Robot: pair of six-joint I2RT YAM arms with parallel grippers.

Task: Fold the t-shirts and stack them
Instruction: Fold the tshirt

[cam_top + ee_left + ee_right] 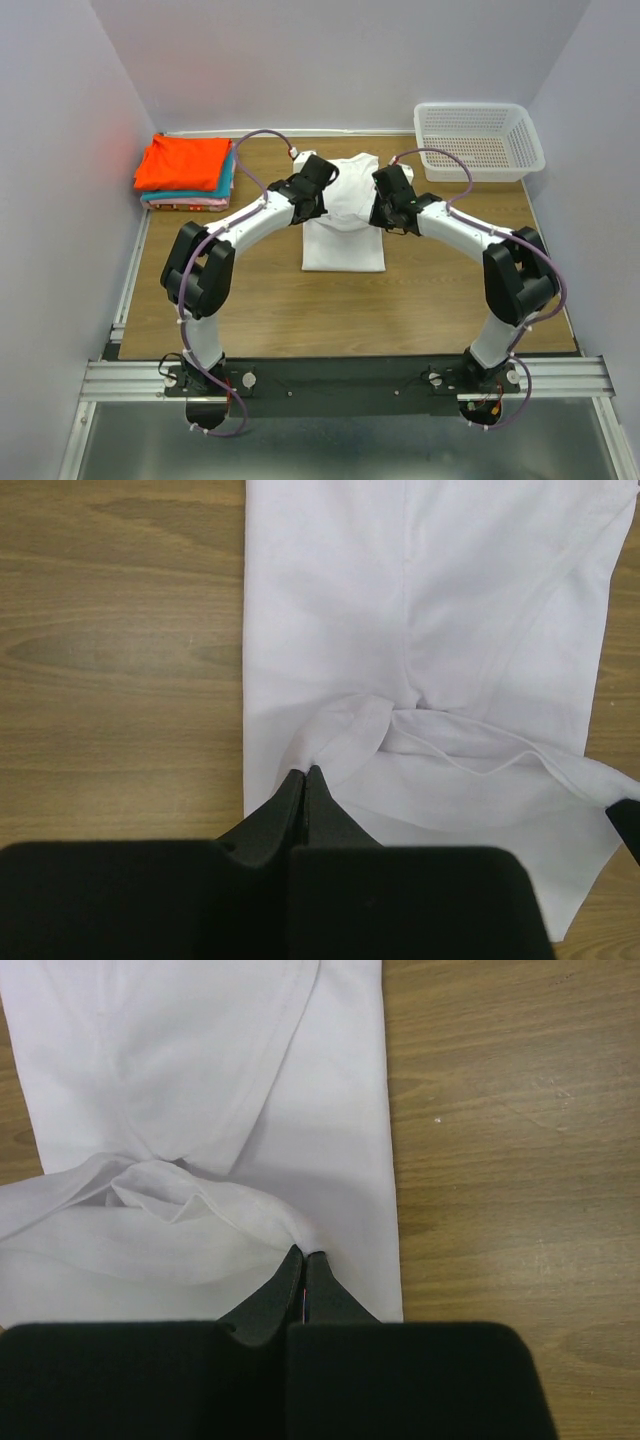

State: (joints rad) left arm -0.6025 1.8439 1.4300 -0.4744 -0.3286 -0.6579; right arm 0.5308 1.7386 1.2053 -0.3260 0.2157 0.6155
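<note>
Wooden tabletop [260, 320] is bearing a white t-shirt [344, 245] lying between the pincers, left gripper [305, 777] and right gripper [304, 1257] each clenching a gathered fold of it at their tips, stack of folded t-shirts [185, 168] sitting well left of the left gripper.

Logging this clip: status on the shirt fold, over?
Left gripper, right gripper both shut on white t-shirt, cloth bunched between them. Folded stack far left, basket far right, apart from it.
</note>
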